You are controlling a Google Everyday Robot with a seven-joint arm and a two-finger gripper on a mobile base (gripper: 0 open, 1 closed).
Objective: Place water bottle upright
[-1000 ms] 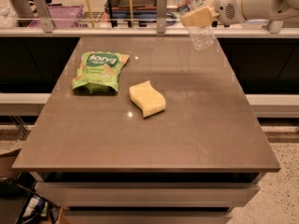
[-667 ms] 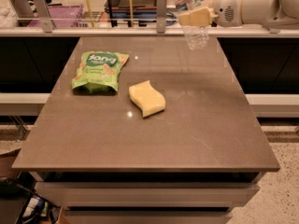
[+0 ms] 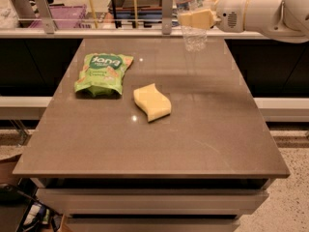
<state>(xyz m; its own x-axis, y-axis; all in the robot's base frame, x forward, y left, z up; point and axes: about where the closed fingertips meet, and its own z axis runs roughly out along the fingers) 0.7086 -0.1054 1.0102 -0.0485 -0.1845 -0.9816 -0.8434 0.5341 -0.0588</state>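
The water bottle is clear and ribbed. It hangs roughly upright, slightly tilted, over the far edge of the brown table. My gripper comes in from the right on a white arm and is shut on the bottle's middle with its cream fingers. The bottle's top reaches the upper edge of the view and its cap does not show. Its base is clear of the tabletop.
A green snack bag lies at the table's left rear. A yellow sponge lies near the middle. A metal rail with posts and shelves runs behind the far edge.
My gripper has carried the bottle a little to the left along the table's far edge. The bag and sponge have not moved.
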